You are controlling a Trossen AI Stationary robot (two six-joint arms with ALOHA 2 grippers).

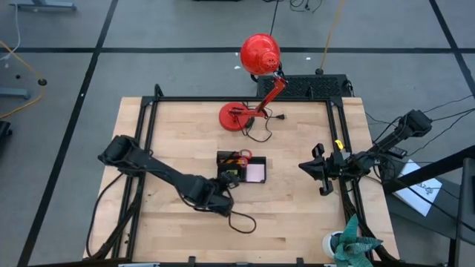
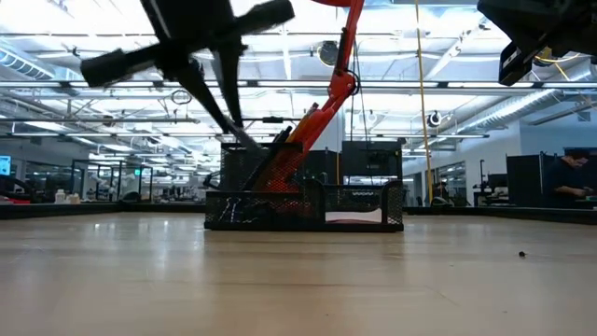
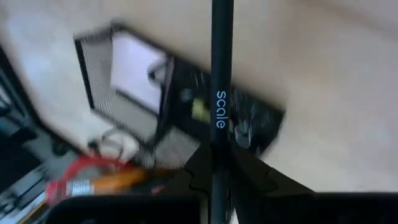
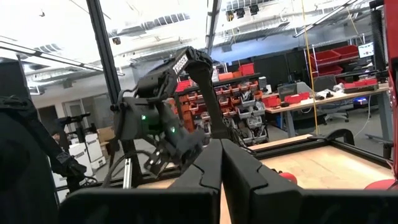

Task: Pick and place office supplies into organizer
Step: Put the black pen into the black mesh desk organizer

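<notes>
Organizer (image 3: 186,106) contents blur in the left wrist view.

Support surface: light wooden table (image 1: 297,215) with a black frame along its edges. Directly on it — the black mesh organizer (image 1: 241,169) near centre, and the red desk lamp (image 1: 237,116) base toward the far edge, well apart.

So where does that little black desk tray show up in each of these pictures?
High view: the tray sits mid-table, just ahead of the left gripper.
Low view: centre, on the table top.
Left wrist view: upper left, behind the held black pen.
Right wrist view: not in it.
Shared landmark: the red lamp, behind the tray.
</notes>
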